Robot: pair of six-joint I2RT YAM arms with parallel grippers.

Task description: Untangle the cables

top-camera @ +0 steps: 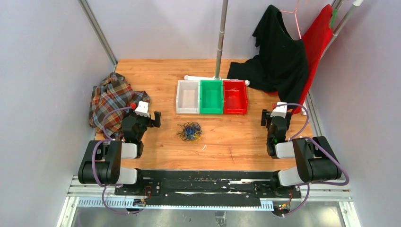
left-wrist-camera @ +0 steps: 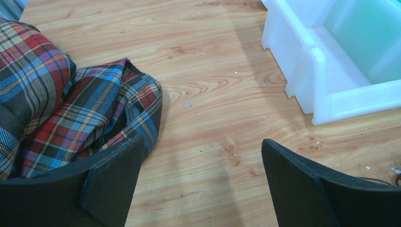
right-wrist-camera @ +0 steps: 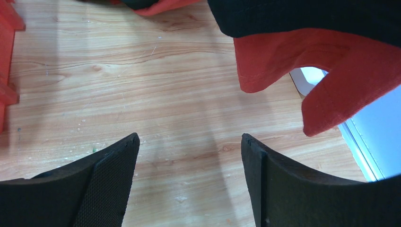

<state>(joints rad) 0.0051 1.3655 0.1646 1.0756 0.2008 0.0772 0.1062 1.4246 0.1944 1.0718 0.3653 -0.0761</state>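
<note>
Cables (top-camera: 189,131) sit as one small clump mid-surface (top-camera: 227,137), just in front of the white bin (top-camera: 187,97) and green bin (top-camera: 211,97), nothing touching them. Left hand (top-camera: 152,118) has its fingers wide apart and empty, by the plaid cloth (top-camera: 111,101); the clump lies to its right and a bit nearer the bases. Right hand (top-camera: 271,118) is also spread and empty, well apart on the other side. Left is clearly closer, so prob. first to reach. Clump is roughly round, no obvious long axis.
</note>
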